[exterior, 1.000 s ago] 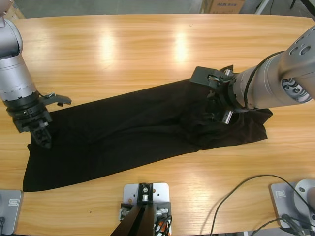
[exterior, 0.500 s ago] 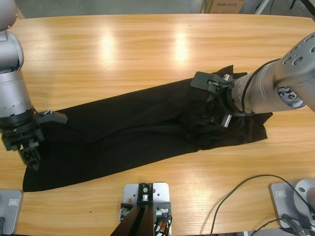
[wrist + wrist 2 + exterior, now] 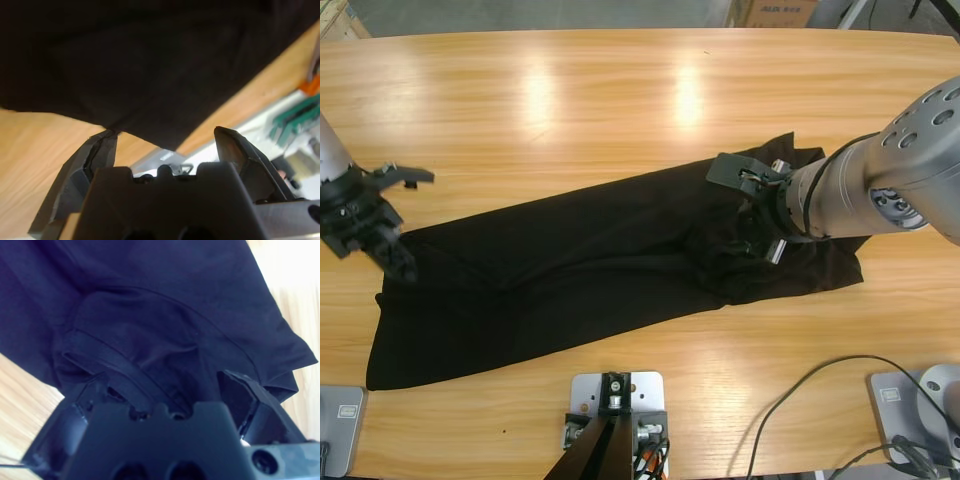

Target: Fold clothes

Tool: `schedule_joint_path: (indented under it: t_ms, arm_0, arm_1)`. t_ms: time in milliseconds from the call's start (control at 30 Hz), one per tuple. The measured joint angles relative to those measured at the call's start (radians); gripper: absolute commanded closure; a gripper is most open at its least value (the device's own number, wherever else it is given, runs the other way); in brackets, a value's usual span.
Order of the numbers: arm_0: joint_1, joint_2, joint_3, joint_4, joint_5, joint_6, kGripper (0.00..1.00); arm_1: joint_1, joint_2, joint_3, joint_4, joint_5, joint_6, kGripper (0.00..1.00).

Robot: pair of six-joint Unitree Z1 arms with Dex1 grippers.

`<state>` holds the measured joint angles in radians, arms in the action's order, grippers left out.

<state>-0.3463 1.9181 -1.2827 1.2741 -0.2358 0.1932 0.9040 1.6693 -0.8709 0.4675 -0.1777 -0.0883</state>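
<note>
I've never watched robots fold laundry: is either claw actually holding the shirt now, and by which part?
Neither visibly grips it. The left gripper is open at the shirt's left end; the right gripper stands open over bunched fabric at the other end.

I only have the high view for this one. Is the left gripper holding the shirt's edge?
Observer: No. In the left wrist view the left gripper has its jaws apart, and the shirt edge lies just past their tips, unclamped.
Operator: And the right one, at the bunched end?
Observer: The right wrist view shows the right gripper open too, its jaws either side of a raised fold of fabric.
</note>
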Motion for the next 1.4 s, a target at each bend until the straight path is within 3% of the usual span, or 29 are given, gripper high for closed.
schedule_joint_path:
  t_ms: [133, 300, 433, 833, 1400]
  arm_0:
    - [0.068, 0.013, -0.020, -0.026, 0.005, -0.014, 0.248]
    - [0.080, 0.068, -0.023, -0.040, 0.005, -0.014, 0.243]
    - [0.072, 0.112, -0.023, -0.051, 0.005, -0.014, 0.166]
    - [0.067, 0.156, -0.024, -0.083, 0.005, -0.014, 0.163]
    - [-0.012, 0.163, -0.034, -0.083, 0.004, -0.014, 0.165]
  arm_1:
    - [0.000, 0.000, 0.006, -0.018, 0.000, 0.001, 0.133]
    - [0.000, 0.000, 0.007, -0.025, 0.000, 0.002, 0.133]
    - [0.000, 0.000, 0.007, -0.030, 0.000, 0.002, 0.133]
    - [0.000, 0.000, 0.010, -0.032, 0.003, 0.002, 0.133]
    - [0.000, 0.003, 0.028, -0.036, 0.003, 0.003, 0.133]
